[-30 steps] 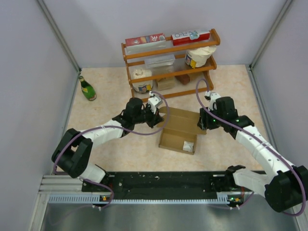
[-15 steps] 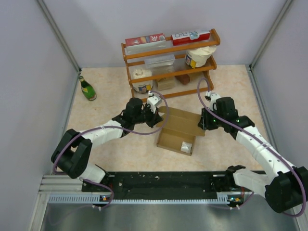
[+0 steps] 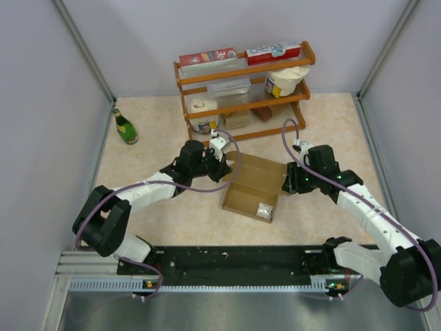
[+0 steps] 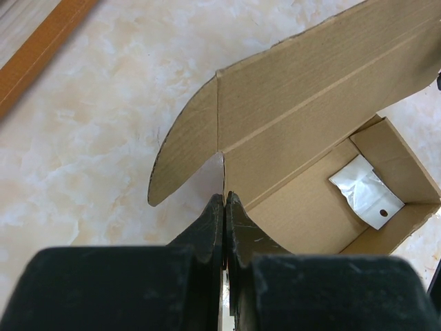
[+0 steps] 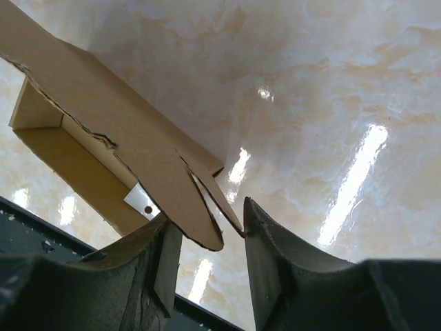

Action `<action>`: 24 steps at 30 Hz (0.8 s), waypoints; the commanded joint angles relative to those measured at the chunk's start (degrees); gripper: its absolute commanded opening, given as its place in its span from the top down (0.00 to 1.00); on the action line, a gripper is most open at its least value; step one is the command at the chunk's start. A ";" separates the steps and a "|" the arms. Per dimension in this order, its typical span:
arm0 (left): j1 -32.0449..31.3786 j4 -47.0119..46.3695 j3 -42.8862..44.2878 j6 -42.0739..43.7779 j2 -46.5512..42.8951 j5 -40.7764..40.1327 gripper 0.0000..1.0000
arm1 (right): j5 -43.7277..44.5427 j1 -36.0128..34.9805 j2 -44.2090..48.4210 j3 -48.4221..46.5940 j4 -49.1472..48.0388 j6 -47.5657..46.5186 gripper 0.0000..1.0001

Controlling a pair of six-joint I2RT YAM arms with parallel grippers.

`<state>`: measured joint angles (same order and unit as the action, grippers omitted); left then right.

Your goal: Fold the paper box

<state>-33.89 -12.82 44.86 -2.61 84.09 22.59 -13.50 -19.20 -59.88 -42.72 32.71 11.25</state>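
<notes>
The paper box [image 3: 242, 200] is a plain brown open carton lying on the table, its lid [image 3: 260, 171] folded back towards the shelf. A small white packet [image 3: 264, 209] lies inside it. My left gripper [image 3: 224, 167] is at the box's far left corner. In the left wrist view it [image 4: 225, 199] is shut on the left edge of the lid, beside a rounded lid flap [image 4: 186, 148]. My right gripper [image 3: 290, 182] is at the lid's right end. In the right wrist view it [image 5: 207, 214] is open, with the lid's side flap [image 5: 193, 207] between the jaws.
A wooden shelf [image 3: 242, 69] stands behind the box with two red cartons, tubs and a clear container. A green bottle [image 3: 125, 127] stands at the far left. A black rail [image 3: 234, 262] runs along the near edge. Grey walls close in both sides.
The box has slid a little to the left. My right gripper has moved nearer along the lid's right end. The left gripper has barely moved.
</notes>
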 commanded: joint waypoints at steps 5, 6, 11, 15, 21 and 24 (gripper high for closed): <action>-0.04 -0.98 -0.21 -0.55 -1.74 -0.79 1.00 | -1.00 0.66 3.54 0.97 -2.21 1.50 0.64; 0.05 -1.07 -0.21 -0.55 -1.74 -0.79 1.00 | -1.35 0.66 3.54 1.15 -2.91 1.59 0.64; -0.04 -1.24 -0.39 -1.16 -1.83 -0.97 1.00 | -3.64 0.74 3.36 2.29 -6.86 2.73 0.67; -0.04 -1.33 -0.48 -1.87 -2.09 -1.67 1.00 | -2.15 0.66 3.19 2.47 -7.31 3.34 0.73; -1.26 -1.24 -0.65 -3.19 -2.79 -5.01 1.00 | 0.31 0.57 3.71 3.25 -9.94 5.01 0.81; -2.32 -1.16 -0.39 -4.07 -2.97 -7.20 1.00 | -0.12 0.57 3.45 3.96 -12.83 6.15 0.86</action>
<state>-34.94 -12.75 44.56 -5.06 83.48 18.79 -14.11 -19.05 -57.41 -39.38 25.74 15.31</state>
